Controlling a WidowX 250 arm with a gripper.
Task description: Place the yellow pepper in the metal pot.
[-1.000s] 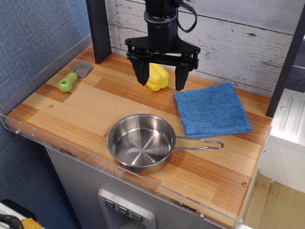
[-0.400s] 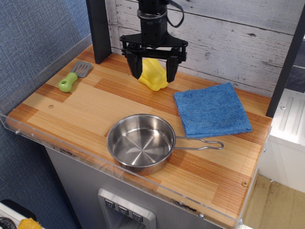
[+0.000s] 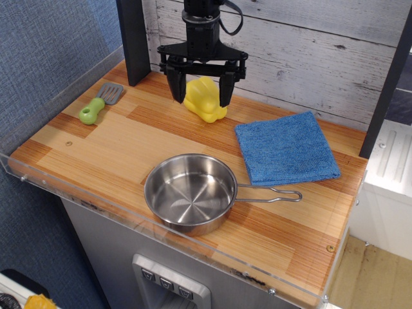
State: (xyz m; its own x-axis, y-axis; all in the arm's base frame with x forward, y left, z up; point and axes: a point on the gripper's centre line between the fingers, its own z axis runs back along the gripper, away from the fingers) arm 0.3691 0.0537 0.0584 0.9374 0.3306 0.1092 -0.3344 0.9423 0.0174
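Observation:
The yellow pepper (image 3: 203, 100) lies on the wooden counter near the back wall. My gripper (image 3: 201, 96) hangs open above it, one black finger on each side of the pepper, not closed on it. The metal pot (image 3: 190, 192) stands empty near the front edge, its wire handle (image 3: 273, 194) pointing right. The pepper's stem is hidden.
A blue cloth (image 3: 285, 147) lies right of the pepper. A green-handled spatula (image 3: 100, 103) lies at the back left. A dark post (image 3: 134, 38) stands left of the gripper. A clear plastic lip (image 3: 161, 225) runs along the counter's front edge.
My gripper has moved left and back toward the wall, and its fingers are still open above the pepper. The pepper has not moved.

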